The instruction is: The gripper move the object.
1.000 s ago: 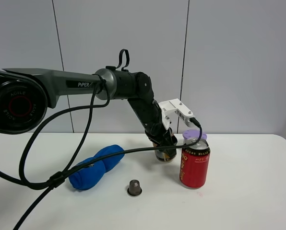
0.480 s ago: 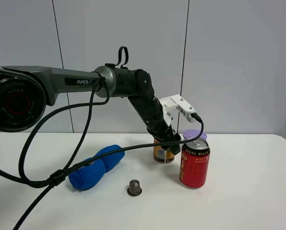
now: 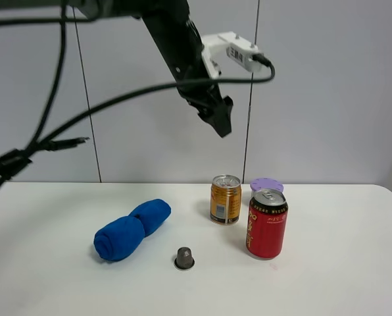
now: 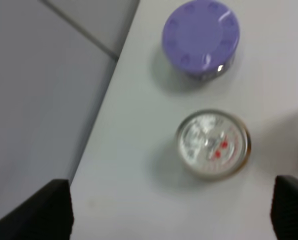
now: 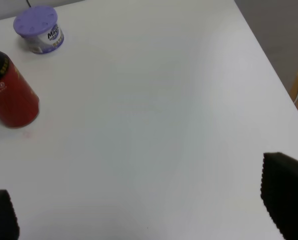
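My left gripper [image 3: 221, 122] hangs high above the white worktop [image 3: 327, 263], well clear of everything on it, with its jaws wide apart and holding nothing. My right gripper [image 5: 149, 210] is also spread wide and empty over a bare stretch of the worktop.

The gold can [image 3: 225, 199] stands upright near the back, alone, below my left gripper. Just beside it, nearer the front, stands the taller red can [image 3: 267, 224], close but I cannot tell if they touch. Behind the red can sits a small tub with a purple lid [image 3: 267, 185], shut, so its contents are hidden. A blue rolled cloth [image 3: 131, 229] lies apart to the other side, and a small dark capsule [image 3: 185, 257] sits in front.

My left wrist view looks down on the gold can's silver top [image 4: 213, 144] and the purple lid [image 4: 200, 36]. My right wrist view shows the red can [image 5: 9, 92] and the tub [image 5: 38, 29], not the gold can.
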